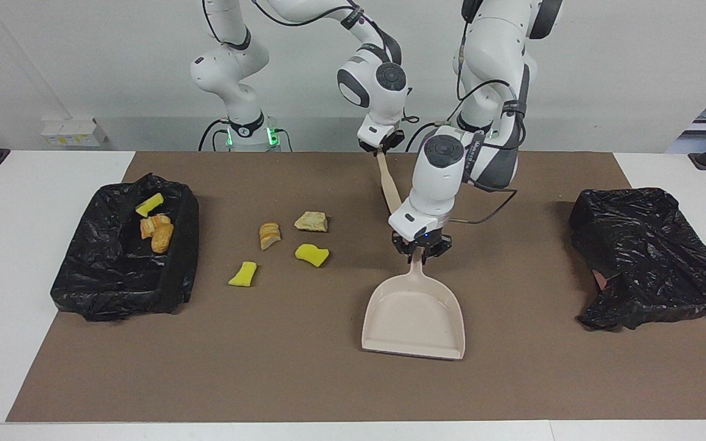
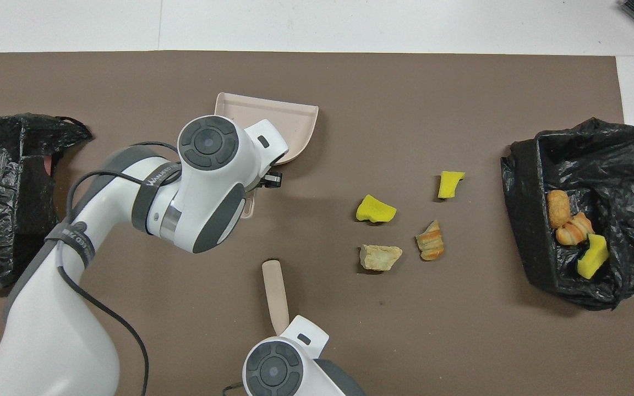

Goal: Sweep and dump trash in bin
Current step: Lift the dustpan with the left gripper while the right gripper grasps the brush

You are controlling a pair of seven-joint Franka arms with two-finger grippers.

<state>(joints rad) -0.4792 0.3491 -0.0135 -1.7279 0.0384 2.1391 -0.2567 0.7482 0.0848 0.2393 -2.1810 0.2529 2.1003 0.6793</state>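
Left gripper (image 1: 421,254) is clamped on the beige dustpan (image 1: 414,318) by its handle, pan mouth facing the counter's (image 1: 341,380) edge farthest from the robots. Right gripper (image 1: 380,146) has its jaws clenched on the tan brush handle (image 1: 388,182), close to the robots' edge. Four scraps of trash (image 1: 312,253) lie loose mid-counter, toward the right arm's end. Three more sit in the black-lined bin (image 1: 114,288) at that end. Another black bag (image 1: 647,257) rests at the left arm's end.
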